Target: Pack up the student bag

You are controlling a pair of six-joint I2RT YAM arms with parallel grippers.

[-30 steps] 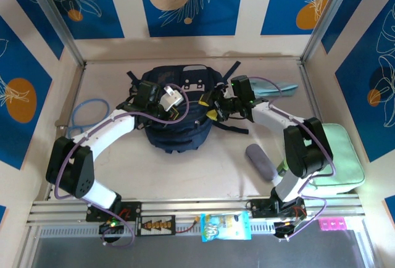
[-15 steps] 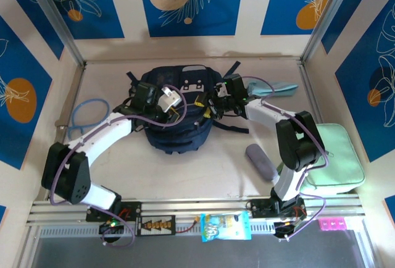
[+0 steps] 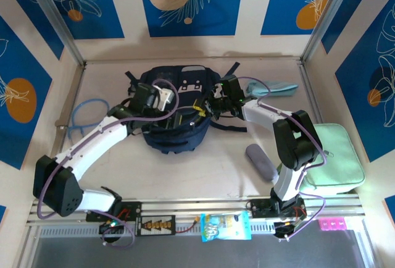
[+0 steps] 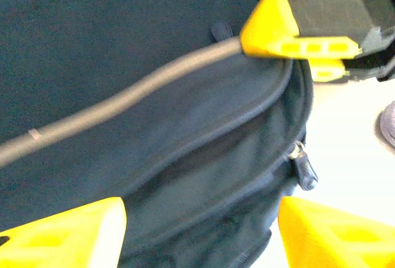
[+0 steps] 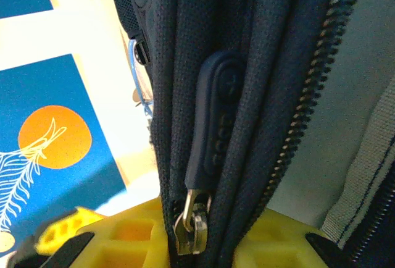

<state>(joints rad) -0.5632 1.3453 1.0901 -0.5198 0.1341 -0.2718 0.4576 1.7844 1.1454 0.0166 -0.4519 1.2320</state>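
The student bag (image 3: pixel 176 129), dark navy with a grey trim stripe (image 4: pixel 123 104), lies at the middle of the table. My left gripper (image 3: pixel 165 104) hovers over its top, open. In the left wrist view, its yellow fingers (image 4: pixel 62 234) stand wide apart, with bag fabric and a zip pull (image 4: pixel 305 169) below them. My right gripper (image 3: pixel 210 106) is at the bag's right side. In the right wrist view, the right gripper (image 5: pixel 194 243) is shut on the bag's zip edge, with the metal slider (image 5: pixel 194 221) by its yellow fingers and the navy pull tab (image 5: pixel 216 120) above them.
A flat mint-green case (image 3: pixel 339 157) lies at the right, with a grey pouch (image 3: pixel 262 162) beside it. A blue cable coil (image 3: pixel 86 115) sits at the left. A teal cloth (image 3: pixel 274 87) lies behind the right arm. A snack packet (image 3: pixel 225 226) and a pink item (image 3: pixel 332 223) rest on the front rail.
My left gripper has opened and let go of the bag. My right gripper has moved left to the bag's edge and closed on its zip.
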